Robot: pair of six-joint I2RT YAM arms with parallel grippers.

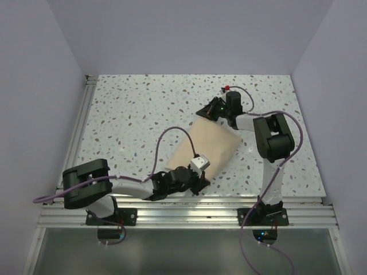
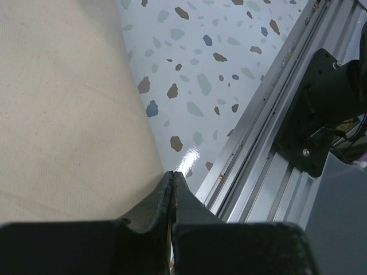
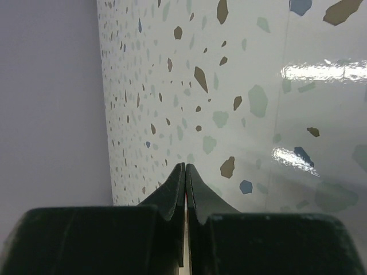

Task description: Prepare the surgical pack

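The beige-tan wrap sheet (image 1: 211,146) lies folded on the speckled table, running from near left to far right. My left gripper (image 1: 198,182) is at its near corner. In the left wrist view the jaws (image 2: 172,173) are pressed together at the sheet's edge (image 2: 63,114), with a thin pale sliver between them. My right gripper (image 1: 205,112) is at the sheet's far corner. Its jaws (image 3: 185,165) are shut with a thin beige strip pinched between them. No steel tray, steel tools or white sachets are in view.
The aluminium rail (image 2: 269,143) at the table's near edge runs just on the near side of my left gripper. The right arm's base (image 2: 327,109) stands on it. The lilac wall (image 3: 51,97) borders the table (image 1: 143,109) on the far and left sides.
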